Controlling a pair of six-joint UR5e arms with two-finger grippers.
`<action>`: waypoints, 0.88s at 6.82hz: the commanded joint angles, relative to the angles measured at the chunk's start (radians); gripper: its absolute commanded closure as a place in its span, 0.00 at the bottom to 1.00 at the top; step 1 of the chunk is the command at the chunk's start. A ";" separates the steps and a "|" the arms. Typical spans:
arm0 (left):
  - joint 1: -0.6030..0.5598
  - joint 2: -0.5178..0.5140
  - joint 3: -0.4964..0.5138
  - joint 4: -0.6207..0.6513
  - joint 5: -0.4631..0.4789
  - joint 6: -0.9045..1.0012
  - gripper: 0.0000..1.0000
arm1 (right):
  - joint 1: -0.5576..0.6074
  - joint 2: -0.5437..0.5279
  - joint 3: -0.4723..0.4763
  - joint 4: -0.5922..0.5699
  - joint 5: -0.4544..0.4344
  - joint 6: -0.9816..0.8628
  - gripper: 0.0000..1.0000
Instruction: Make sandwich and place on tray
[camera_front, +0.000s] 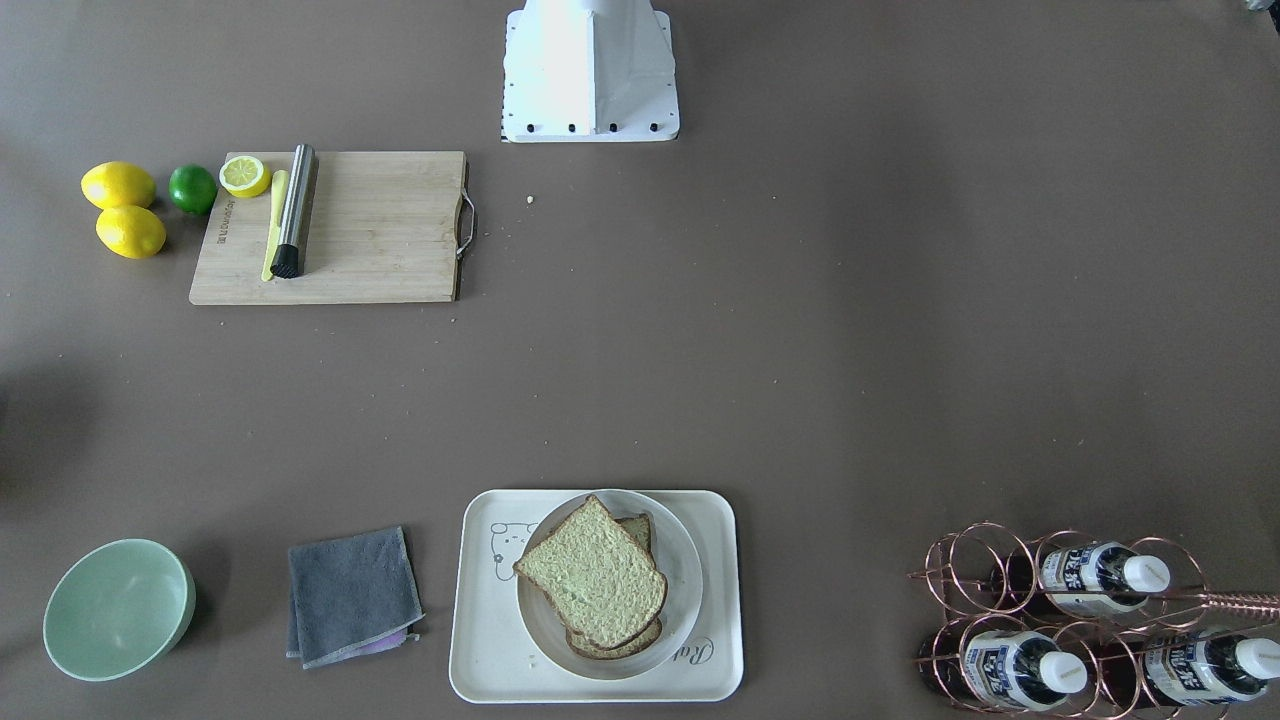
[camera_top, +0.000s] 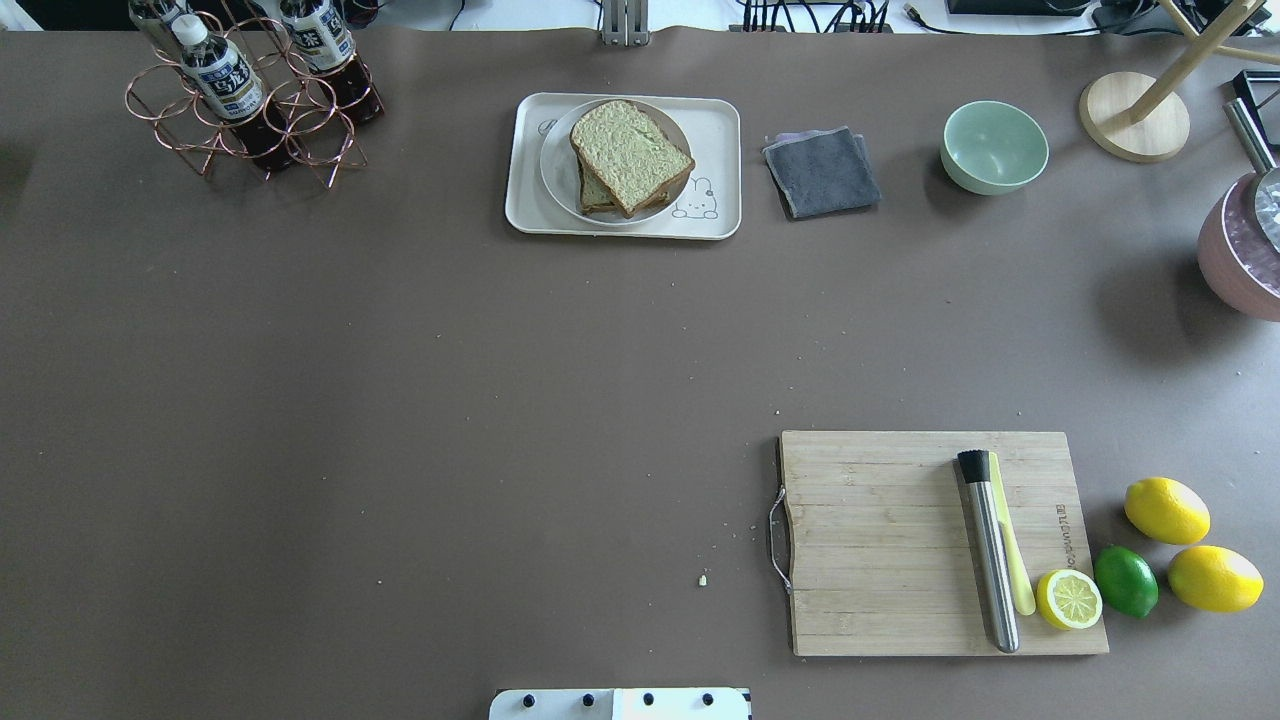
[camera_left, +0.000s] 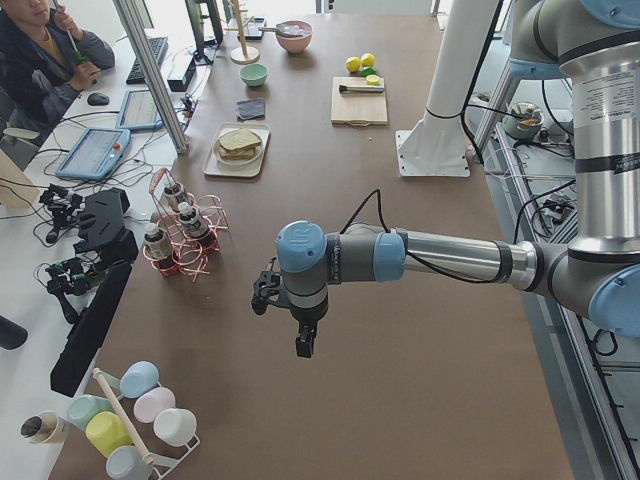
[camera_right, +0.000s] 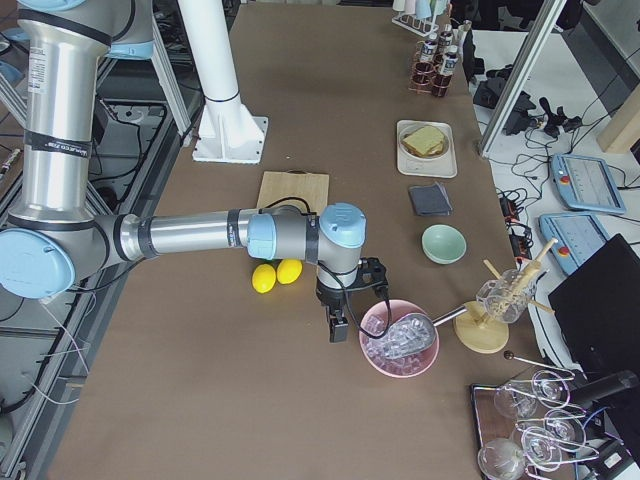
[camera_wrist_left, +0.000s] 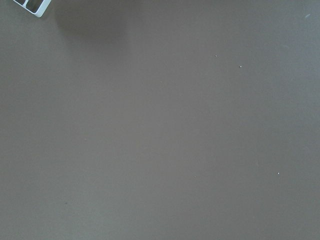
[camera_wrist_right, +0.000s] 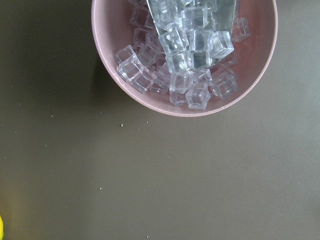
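Note:
The sandwich (camera_front: 592, 575) is two slices of speckled bread stacked on a round white plate (camera_front: 687, 585), which stands on the cream tray (camera_front: 480, 640) at the table's far side. It also shows in the overhead view (camera_top: 630, 150). The egg filling is hidden. My left gripper (camera_left: 300, 345) hangs over bare table far from the tray, seen only in the exterior left view; I cannot tell if it is open or shut. My right gripper (camera_right: 338, 330) hangs beside a pink bowl, seen only in the exterior right view; I cannot tell its state either.
A wooden cutting board (camera_top: 880, 540) holds a steel muddler (camera_top: 990, 550) and a half lemon (camera_top: 1068, 599), with two lemons and a lime beside it. A grey cloth (camera_top: 822, 172), a green bowl (camera_top: 994, 145), a bottle rack (camera_top: 245, 95) and a pink bowl of ice (camera_wrist_right: 107, 50) stand around.

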 joint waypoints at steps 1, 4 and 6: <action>0.002 0.000 0.008 0.086 -0.034 0.002 0.03 | 0.000 -0.005 0.004 -0.003 0.015 0.000 0.00; 0.017 0.000 0.035 0.076 -0.031 0.004 0.03 | 0.000 0.007 0.013 -0.035 0.043 0.000 0.00; 0.019 -0.002 0.035 0.074 -0.033 0.002 0.03 | 0.000 0.007 0.004 -0.034 0.054 0.014 0.00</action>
